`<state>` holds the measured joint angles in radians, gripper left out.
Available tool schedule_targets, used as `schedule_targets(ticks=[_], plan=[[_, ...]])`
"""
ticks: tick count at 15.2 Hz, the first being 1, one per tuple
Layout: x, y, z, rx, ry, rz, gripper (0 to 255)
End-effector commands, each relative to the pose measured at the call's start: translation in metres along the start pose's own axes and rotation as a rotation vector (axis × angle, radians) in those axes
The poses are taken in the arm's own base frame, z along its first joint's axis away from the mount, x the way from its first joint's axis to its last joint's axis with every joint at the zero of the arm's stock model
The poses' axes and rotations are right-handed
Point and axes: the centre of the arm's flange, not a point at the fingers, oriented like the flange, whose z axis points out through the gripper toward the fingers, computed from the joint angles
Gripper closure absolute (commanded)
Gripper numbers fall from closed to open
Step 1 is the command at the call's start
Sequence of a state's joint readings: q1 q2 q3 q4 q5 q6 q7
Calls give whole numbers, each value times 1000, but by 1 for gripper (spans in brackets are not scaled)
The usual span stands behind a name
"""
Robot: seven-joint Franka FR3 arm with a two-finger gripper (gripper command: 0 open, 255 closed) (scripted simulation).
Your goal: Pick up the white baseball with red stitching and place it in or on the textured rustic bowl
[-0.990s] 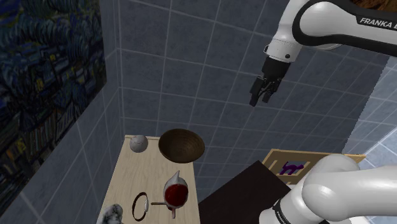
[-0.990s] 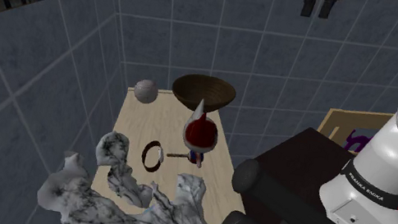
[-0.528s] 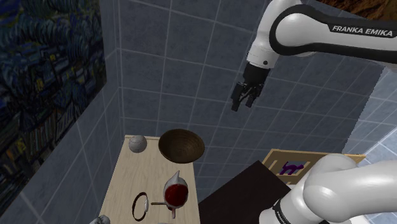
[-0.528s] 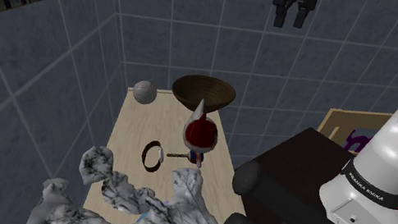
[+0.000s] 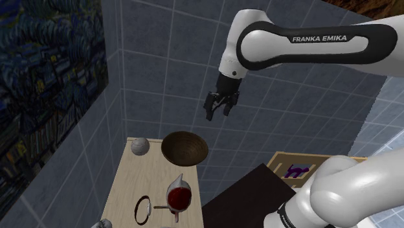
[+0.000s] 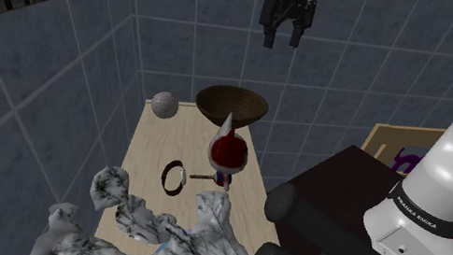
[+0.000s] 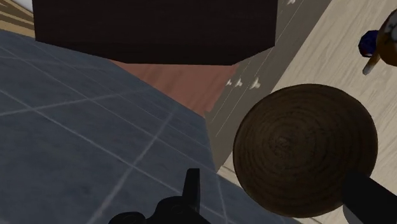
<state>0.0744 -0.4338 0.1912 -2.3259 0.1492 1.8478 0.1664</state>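
The black claw [image 5: 218,115] hung high over the pale tabletop [image 5: 128,188], spread wide and empty, ready for a grasp. The plain grey ball [image 5: 140,146] sat untouched at nine o'clock of the dark brown ringed bowl [image 5: 184,148].

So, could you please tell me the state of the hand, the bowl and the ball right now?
hand: open, empty, high in the air.
bowl: upright, empty.
ball: resting on the table beside the bowl, not touching it.
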Motion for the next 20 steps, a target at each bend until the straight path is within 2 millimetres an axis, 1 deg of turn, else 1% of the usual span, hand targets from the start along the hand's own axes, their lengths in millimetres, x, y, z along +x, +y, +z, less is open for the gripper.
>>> schedule_targets(ticks=[1,20], plan=[[13,-16,14,2,1,-2,0],[143,-194,130,16,2,-30,0]])
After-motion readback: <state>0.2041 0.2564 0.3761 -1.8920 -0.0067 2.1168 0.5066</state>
